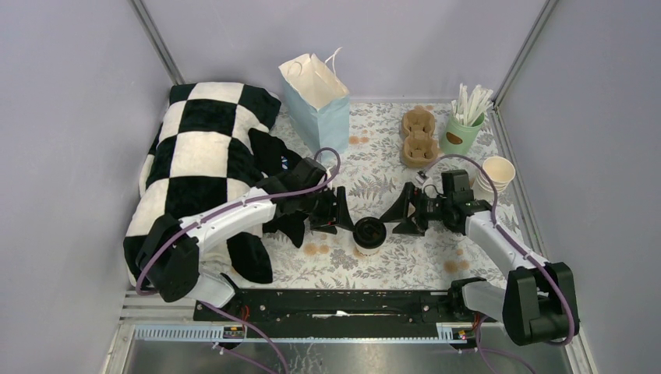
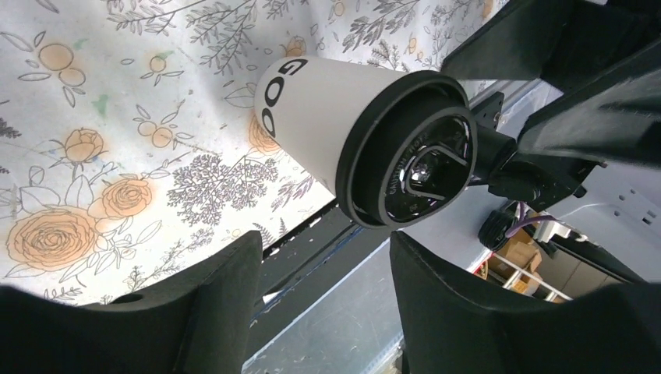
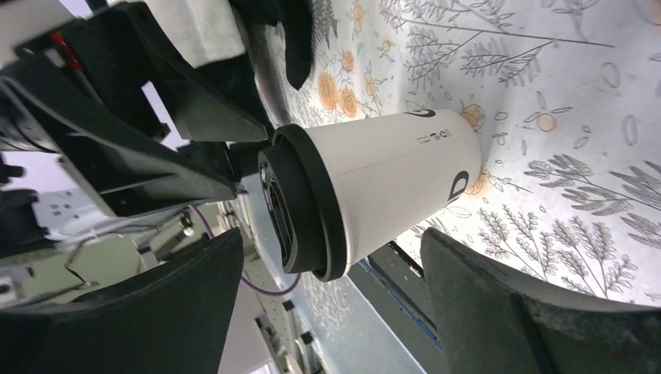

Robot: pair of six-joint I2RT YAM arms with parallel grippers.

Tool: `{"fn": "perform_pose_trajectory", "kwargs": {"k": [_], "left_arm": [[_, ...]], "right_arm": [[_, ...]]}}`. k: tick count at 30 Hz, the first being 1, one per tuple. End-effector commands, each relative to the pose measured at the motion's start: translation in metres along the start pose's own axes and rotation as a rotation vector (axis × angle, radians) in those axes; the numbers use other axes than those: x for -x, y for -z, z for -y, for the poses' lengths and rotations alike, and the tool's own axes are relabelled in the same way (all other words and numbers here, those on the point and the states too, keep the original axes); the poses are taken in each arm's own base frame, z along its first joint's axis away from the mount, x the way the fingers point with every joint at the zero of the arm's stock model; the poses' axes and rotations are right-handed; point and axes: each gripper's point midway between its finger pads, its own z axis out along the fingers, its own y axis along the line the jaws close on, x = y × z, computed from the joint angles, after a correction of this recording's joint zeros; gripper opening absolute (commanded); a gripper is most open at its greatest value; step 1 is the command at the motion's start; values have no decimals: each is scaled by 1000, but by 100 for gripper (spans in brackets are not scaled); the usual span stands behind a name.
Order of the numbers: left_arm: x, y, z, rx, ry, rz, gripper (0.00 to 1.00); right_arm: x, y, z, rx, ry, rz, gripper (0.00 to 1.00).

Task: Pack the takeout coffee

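Observation:
The takeout coffee point(image 1: 369, 234), a white paper cup with a black lid and dark lettering, stands upright on the floral cloth between my two grippers. It shows in the left wrist view point(image 2: 343, 132) and the right wrist view point(image 3: 390, 183). My left gripper point(image 1: 344, 212) is open, just left of the cup and not touching it. My right gripper point(image 1: 404, 212) is open, just right of the cup, its fingers apart from it. A light blue paper bag point(image 1: 318, 93) stands open at the back.
A checkered black-and-white cushion point(image 1: 199, 156) fills the left side. A brown cardboard cup carrier point(image 1: 418, 137), a green cup of white sticks point(image 1: 466, 125) and a stack of lidless cream cups point(image 1: 497, 173) stand at the back right. A black rail point(image 1: 335, 305) runs along the near edge.

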Motion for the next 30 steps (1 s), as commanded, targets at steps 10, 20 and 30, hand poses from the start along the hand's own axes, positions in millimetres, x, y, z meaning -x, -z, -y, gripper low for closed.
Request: {"fn": "perform_pose_trajectory", "kwargs": {"k": [10,20,30], "left_arm": [[4,-8,-4,-78,70,-22,56],[4,-15,-5,-83,68,-42,58],[5,-23,-10,-70,71,-49,59]], "right_arm": [[4,10,6,68,-44,-11,58],[-5,1,11,57,-53,-45,60],[-8,-5,16,46,-59,-53,57]]}}
